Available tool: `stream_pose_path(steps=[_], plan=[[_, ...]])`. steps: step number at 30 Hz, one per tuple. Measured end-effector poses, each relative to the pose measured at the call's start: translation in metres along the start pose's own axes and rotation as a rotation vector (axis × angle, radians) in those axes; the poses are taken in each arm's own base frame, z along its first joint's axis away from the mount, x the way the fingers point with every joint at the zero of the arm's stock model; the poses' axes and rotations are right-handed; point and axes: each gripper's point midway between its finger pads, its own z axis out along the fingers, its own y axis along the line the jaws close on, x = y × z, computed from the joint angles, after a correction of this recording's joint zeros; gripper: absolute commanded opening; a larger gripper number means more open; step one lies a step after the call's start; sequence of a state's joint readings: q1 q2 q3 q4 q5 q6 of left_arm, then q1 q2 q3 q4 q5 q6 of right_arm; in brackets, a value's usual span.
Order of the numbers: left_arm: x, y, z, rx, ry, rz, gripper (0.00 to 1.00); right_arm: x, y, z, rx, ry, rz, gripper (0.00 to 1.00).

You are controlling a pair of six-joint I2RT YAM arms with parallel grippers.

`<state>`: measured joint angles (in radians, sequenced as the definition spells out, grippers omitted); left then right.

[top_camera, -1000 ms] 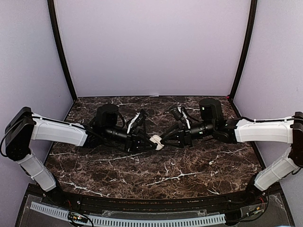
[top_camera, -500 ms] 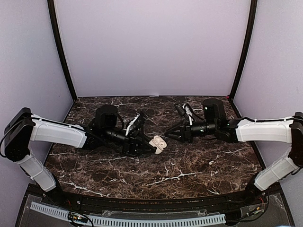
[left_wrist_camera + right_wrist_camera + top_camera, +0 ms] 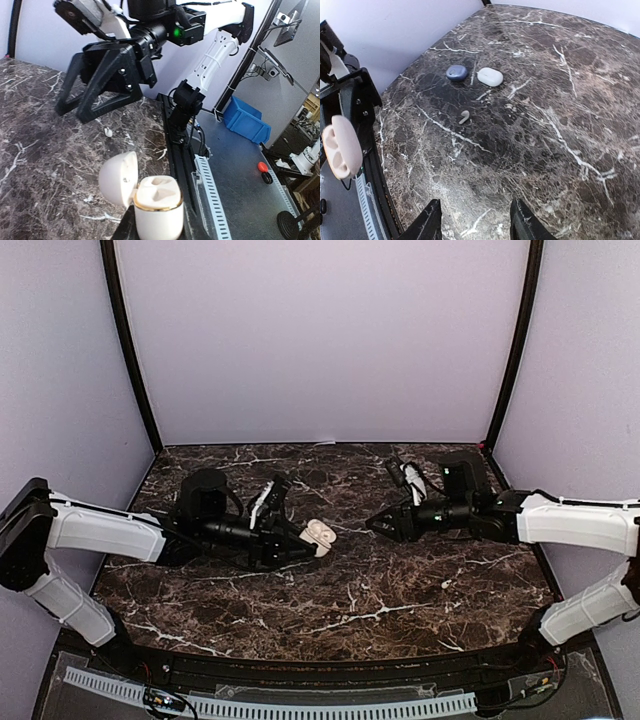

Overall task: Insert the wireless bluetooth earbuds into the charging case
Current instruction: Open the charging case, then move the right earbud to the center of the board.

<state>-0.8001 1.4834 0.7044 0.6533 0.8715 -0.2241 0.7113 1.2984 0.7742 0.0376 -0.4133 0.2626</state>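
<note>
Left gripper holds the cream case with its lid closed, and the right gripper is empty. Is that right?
No, the lid is open. The left wrist view shows the cream case in the left gripper with its lid swung aside on the hinge. The right gripper is empty, as you said.

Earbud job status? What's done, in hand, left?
Done: the cream case is open. In hand: left end effector grips it; right end effector is open, empty. Left: two white earbuds lie loose on the table; whether the case's wells are filled is unclear.
</note>
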Motion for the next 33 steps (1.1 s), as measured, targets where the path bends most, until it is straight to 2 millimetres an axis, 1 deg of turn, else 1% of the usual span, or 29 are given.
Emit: stream_pose_path(steps=[3, 6, 8, 11, 12, 13, 14, 15, 17, 21, 24, 28, 33], plan=[[0.000, 0.014, -0.019, -0.068, -0.049, -0.024, 0.13, 0.006, -0.008, -0.008, 0.065, 0.021, 0.036, 0.45], [0.002, 0.036, -0.045, -0.164, -0.108, -0.068, 0.13, 0.013, -0.016, -0.010, 0.112, 0.046, 0.065, 0.42], [0.003, 0.051, -0.061, -0.239, -0.141, -0.099, 0.13, 0.020, -0.021, -0.006, 0.126, 0.070, 0.083, 0.40], [-0.003, 0.059, -0.073, -0.312, -0.175, -0.098, 0.13, 0.033, -0.026, 0.009, 0.134, 0.110, 0.104, 0.39], [-0.011, 0.059, -0.080, -0.352, -0.200, -0.086, 0.13, 0.039, -0.027, 0.017, 0.137, 0.127, 0.106, 0.39], [-0.011, 0.059, -0.080, -0.353, -0.201, -0.084, 0.13, 0.046, -0.027, 0.025, 0.136, 0.150, 0.103, 0.39], [-0.017, 0.061, -0.087, -0.385, -0.222, -0.076, 0.13, 0.052, -0.024, 0.036, 0.135, 0.175, 0.096, 0.39], [-0.019, 0.061, -0.092, -0.407, -0.235, -0.072, 0.13, 0.057, -0.020, 0.047, 0.130, 0.201, 0.084, 0.39], [-0.023, 0.063, -0.108, -0.467, -0.268, -0.067, 0.13, 0.059, -0.010, 0.072, 0.115, 0.235, 0.048, 0.39], [-0.018, 0.071, -0.138, -0.582, -0.314, -0.094, 0.13, 0.051, 0.009, 0.120, 0.081, 0.241, -0.033, 0.39], [-0.011, 0.075, -0.150, -0.633, -0.325, -0.131, 0.13, 0.049, 0.018, 0.146, 0.065, 0.245, -0.078, 0.39], [-0.002, 0.080, -0.167, -0.693, -0.340, -0.183, 0.13, 0.043, 0.022, 0.183, 0.057, 0.241, -0.132, 0.39], [-0.003, 0.079, -0.181, -0.735, -0.365, -0.202, 0.13, 0.034, 0.026, 0.217, 0.038, 0.232, -0.180, 0.41]])
